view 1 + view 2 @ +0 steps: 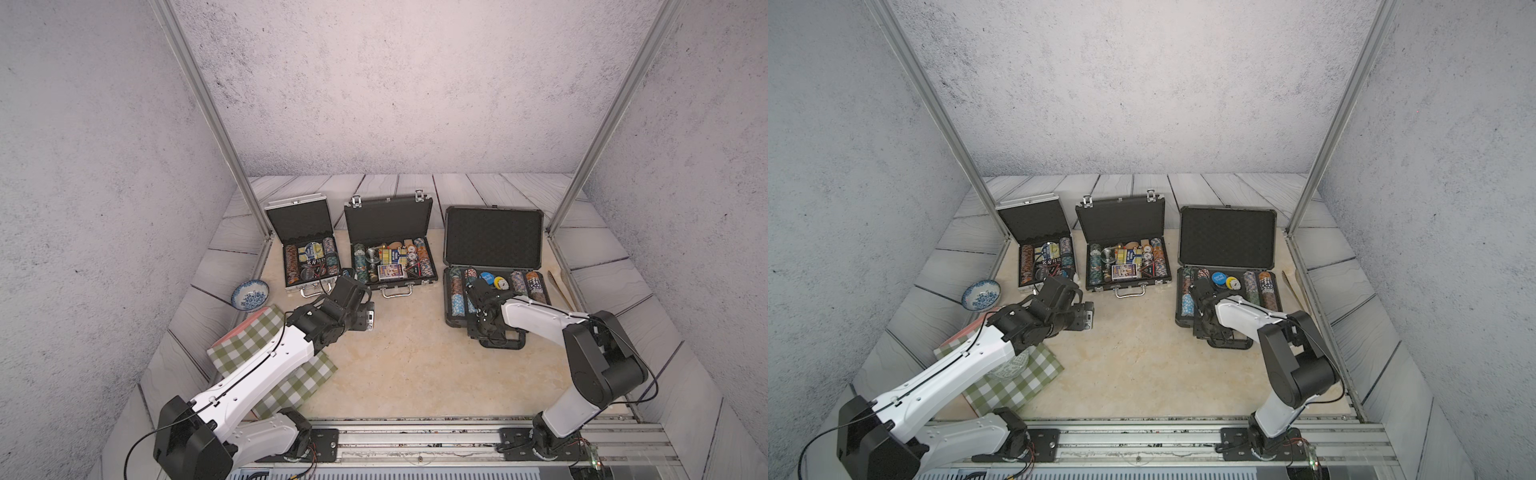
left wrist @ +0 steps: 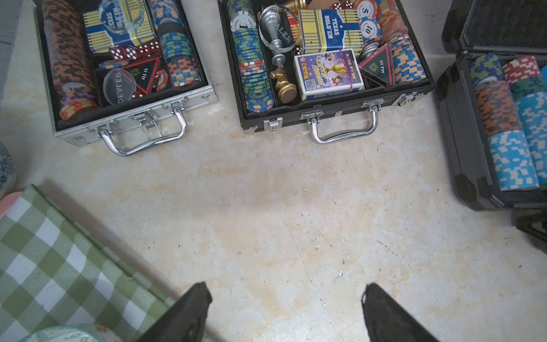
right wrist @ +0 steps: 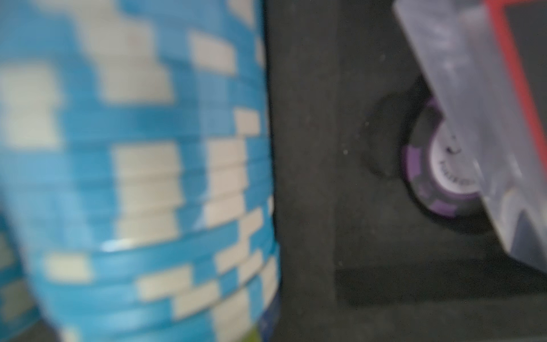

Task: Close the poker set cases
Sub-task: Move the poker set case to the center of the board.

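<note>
– Left gripper (image 2: pixel 285 299): fingers (image 2: pixel 201 308) spread wide, nothing between them, over bare table (image 2: pixel 266 207), lower middle of the wrist frame. Three cases in a row across mid-frame in both top views, every lid up.
– Risks, leftmost first?
– Silver case (image 1: pixel 299 220), left end of the row. Small, probably light. A push high on the lid may skid the whole box back instead of hinging it. Its latch (image 2: pixel 145 118) lies loose on the front rim and could get pinched under the lid.
– Centre?
– Middle case (image 1: pixel 388 220). Clear puck (image 2: pixel 284 35) looks to stand proud of the tray; lid may stop short of shutting.
– Right side?
– Right case (image 1: pixel 494 237). The right gripper (image 1: pixel 476 291) is down at the case's front edge, by the handle. Jaws hidden, so I cannot tell if they are spread or pinching. A lid dropped now lands on that arm, and a careless exit scatters chips.
</note>
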Tool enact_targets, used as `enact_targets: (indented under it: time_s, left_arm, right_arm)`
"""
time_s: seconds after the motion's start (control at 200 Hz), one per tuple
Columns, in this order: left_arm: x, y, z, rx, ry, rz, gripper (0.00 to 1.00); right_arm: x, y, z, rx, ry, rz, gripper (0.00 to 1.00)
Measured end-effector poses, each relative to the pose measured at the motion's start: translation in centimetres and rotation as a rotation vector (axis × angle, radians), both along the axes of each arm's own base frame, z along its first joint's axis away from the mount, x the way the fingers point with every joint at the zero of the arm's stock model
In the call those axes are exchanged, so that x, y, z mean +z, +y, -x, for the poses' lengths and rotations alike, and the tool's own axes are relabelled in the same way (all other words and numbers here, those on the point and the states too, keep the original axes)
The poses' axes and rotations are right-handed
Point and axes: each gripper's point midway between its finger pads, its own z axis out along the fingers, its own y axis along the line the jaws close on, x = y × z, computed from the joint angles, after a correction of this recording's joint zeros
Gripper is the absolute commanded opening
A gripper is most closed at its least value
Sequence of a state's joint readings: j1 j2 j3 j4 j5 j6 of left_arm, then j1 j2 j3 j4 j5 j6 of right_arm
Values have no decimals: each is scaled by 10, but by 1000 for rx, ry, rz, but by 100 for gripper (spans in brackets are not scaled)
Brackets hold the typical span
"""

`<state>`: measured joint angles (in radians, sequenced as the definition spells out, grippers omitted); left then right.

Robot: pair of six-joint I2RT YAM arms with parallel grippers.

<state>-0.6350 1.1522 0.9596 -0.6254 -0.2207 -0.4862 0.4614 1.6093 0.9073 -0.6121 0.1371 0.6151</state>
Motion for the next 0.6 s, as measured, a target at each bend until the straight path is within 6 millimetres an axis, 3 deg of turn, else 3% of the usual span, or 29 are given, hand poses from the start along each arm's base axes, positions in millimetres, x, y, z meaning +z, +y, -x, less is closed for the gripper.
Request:
enact_targets:
  time_s: [0.2, 0.38, 0.601]
  left_arm:
    - [0, -1, 0, -3, 0, 2, 85]
    - [0, -4, 0, -19, -1, 9, 85]
    - [-1, -7, -2, -25, -1, 17, 85]
  right_arm:
    - [1, 5, 38, -19, 48, 2, 10]
    - [-1, 17, 55, -38, 66, 1, 18]
    - [1, 24, 62, -54, 74, -2, 50]
